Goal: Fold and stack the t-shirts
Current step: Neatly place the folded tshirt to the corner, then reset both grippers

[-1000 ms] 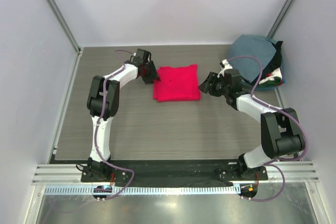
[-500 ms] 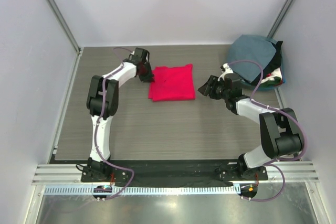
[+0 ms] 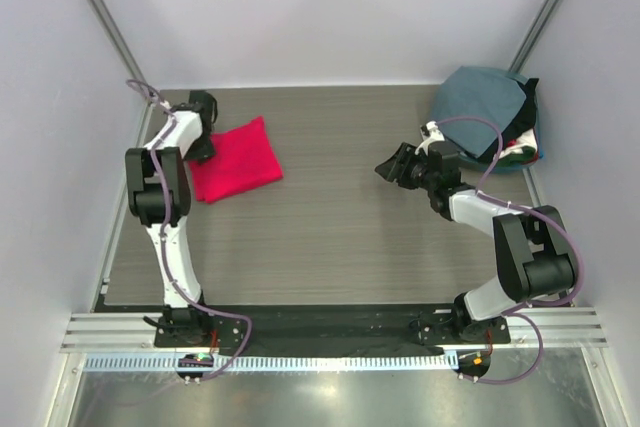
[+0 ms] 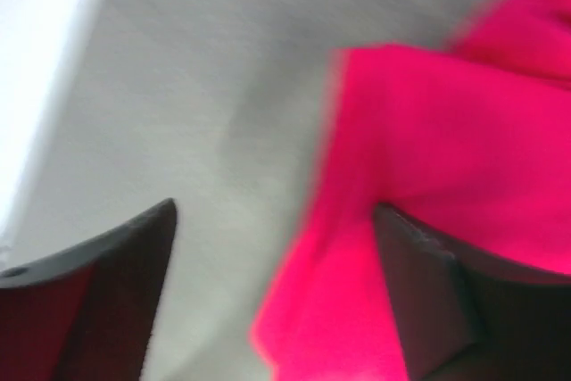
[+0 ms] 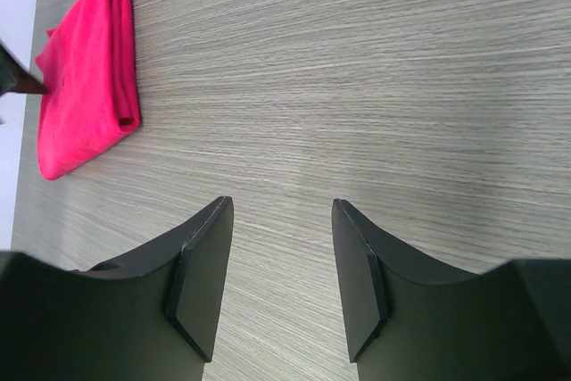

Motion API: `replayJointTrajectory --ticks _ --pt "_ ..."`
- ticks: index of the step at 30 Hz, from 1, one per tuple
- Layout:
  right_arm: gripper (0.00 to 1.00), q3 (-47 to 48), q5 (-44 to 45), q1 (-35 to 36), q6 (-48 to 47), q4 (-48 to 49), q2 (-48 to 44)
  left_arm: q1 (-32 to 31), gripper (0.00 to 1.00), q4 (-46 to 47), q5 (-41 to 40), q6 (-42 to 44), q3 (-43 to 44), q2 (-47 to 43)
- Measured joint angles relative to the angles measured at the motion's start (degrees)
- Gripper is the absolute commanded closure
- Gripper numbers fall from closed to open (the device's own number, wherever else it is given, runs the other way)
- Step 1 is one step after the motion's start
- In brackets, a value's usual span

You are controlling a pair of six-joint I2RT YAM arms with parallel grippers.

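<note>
The red t-shirt lies folded and slightly askew at the back left of the table; it also shows at the far end of the right wrist view. My left gripper is at its left edge, jaws wide open. In the blurred left wrist view the red t-shirt has its edge between the fingers of the left gripper, not clamped. My right gripper hovers open over bare table right of centre, with nothing between the fingers of the right gripper. A slate grey-blue t-shirt tops a heap at the back right.
Under the grey-blue shirt, dark, white and green cloth sticks out against the right wall. White walls close the table on the left, back and right. The left wall's edge is close to the left gripper.
The left arm has swung left, taking the red t-shirt from the middle to the back left, and its jaws have opened. The right arm has barely moved.
</note>
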Motion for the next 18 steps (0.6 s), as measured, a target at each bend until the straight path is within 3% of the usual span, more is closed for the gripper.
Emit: replayJointTrajectory --ticks 3,6,10,13,16,17,18 --pt "0.46 0.0 0.2 0.0 -0.1 0.0 0.0 -0.9 0.00 -2.3 -8.3 -2.3 -1.3 -4.0" --pt "0.46 0.0 0.4 0.0 -0.1 0.0 0.0 -4.8 0.00 -2.8 -10.2 -3.7 -3.8 -12.8" --pt "0.45 0.0 0.7 0.0 -0.1 0.0 0.0 -8.9 0.00 0.0 -5.1 -4.8 -6.2 -27.2" --pt "0.41 -0.3 1.0 0.0 -0.2 0.0 -0.2 -11.1 0.00 6.6 1.8 -5.2 -12.8 -38.5" --pt "0.28 -1.5 2.0 0.0 -0.2 0.0 -1.3 -13.9 0.00 14.2 10.6 -7.1 -20.6 -46.3" --pt "0.14 -2.1 2.5 0.0 -0.3 0.0 -2.0 -15.1 0.00 17.2 12.9 -8.1 -23.6 -47.7" --pt "0.08 -3.0 3.0 0.0 -0.3 0.2 -3.2 -16.5 0.00 20.3 14.7 -9.1 -27.1 -48.8"
